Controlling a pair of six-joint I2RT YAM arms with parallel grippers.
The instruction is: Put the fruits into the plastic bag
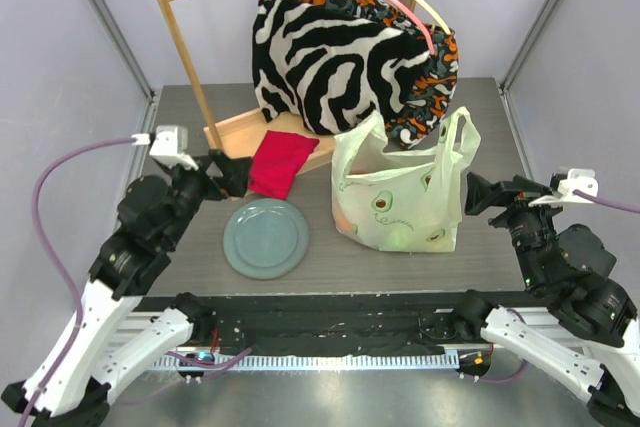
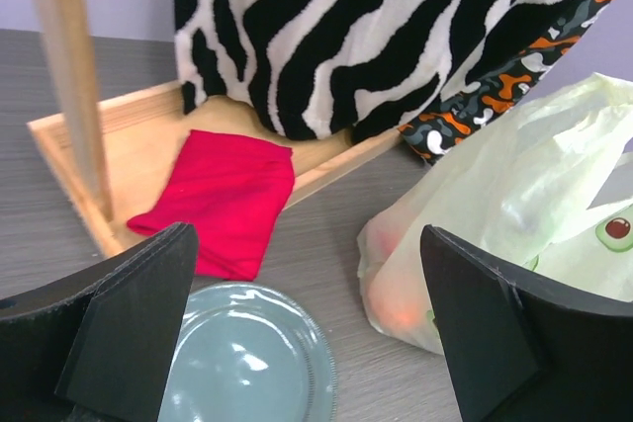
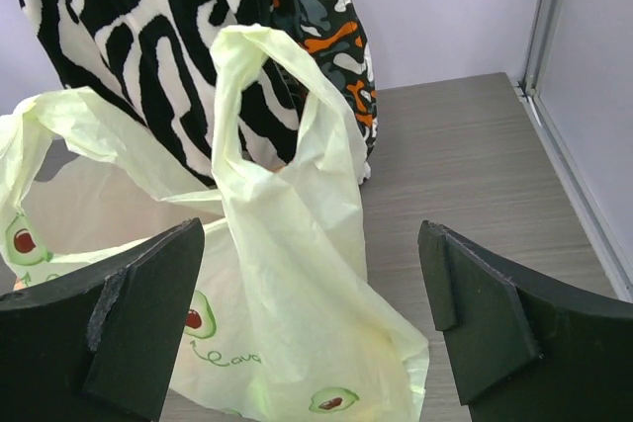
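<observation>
The plastic bag [image 1: 398, 192] stands slumped on the counter, right of centre and closer to the right edge than to the left. The right pincer [image 1: 472, 195] hangs just beside the bag's right flank, pointing at it. Its two fingers are spread wide with nothing between them, and in the right wrist view the nearer handle loop rises in the gap ahead of them, apart from both pads. The left pincer [image 1: 228, 173] is well apart from the bag, over the left half of the counter. It is also spread wide and empty, with the far rim of the plate [image 1: 265, 239] below it.

The fruits [image 2: 396, 305] are inside the bag and show only as colours through the plastic: an orange glow low on the side facing the left edge, and a green patch low on the side facing the near edge. How many there are cannot be told.

There is one bag with two handle loops and several avocado prints. One round grey-green plate lies left of centre toward the near edge. One red cloth [image 1: 282, 162] lies partly on the base of one wooden rack [image 1: 190, 47], which stands at the far edge. Two fabrics hang on the rack, a zebra-striped fabric [image 1: 330, 57] in front and a dark orange-patterned fabric [image 1: 432, 82] behind it toward the right. There are two arms.

The counter is grey-brown with a fine wood grain. Pale lilac walls close it in, with metal posts at the far corners.
</observation>
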